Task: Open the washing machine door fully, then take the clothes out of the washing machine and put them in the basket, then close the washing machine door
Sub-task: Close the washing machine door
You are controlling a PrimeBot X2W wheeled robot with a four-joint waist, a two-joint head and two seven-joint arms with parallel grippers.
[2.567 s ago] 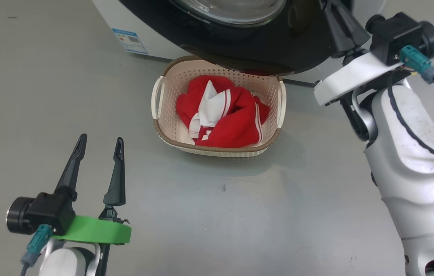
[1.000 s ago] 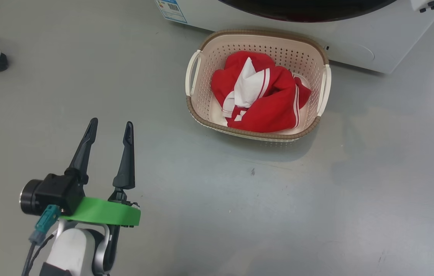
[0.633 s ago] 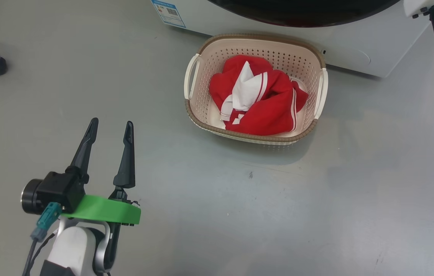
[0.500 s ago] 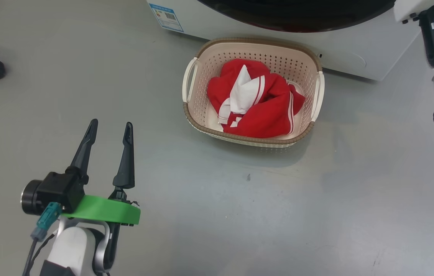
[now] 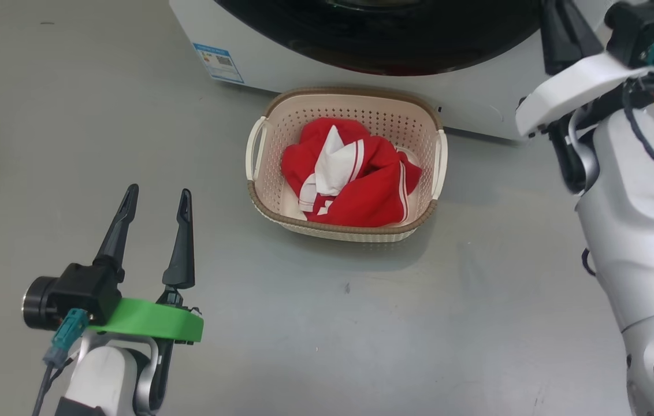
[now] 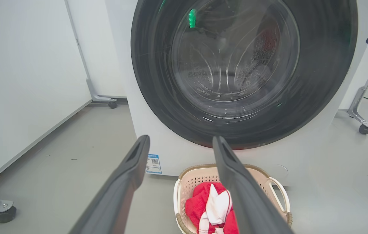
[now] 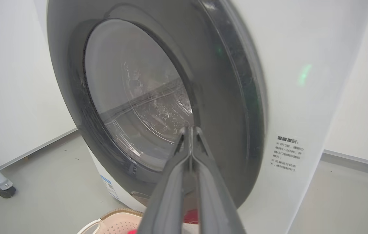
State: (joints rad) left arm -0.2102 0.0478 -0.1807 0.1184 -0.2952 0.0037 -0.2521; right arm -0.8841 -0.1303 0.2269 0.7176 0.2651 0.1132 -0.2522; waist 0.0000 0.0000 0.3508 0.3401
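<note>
Door [image 6: 158,81] flat against the machine [image 6: 184,156], no longer over the basket [image 5: 344,231] set lengthwise along it; left fingers [image 5: 181,242] spread, right fingers [image 7: 174,182] closed.

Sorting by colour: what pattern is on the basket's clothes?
The clothes are red with white stripes, clearest in head view.

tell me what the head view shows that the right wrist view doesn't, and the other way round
Head view: the left gripper with jaws open, and the whole basket with the clothes piled inside.
Right wrist view: the right gripper, jaws shut, in front of the glass of the door, and a printed label on the front of the machine.
Both: the machine, the door's black rim and some of the basket's rim.
</note>
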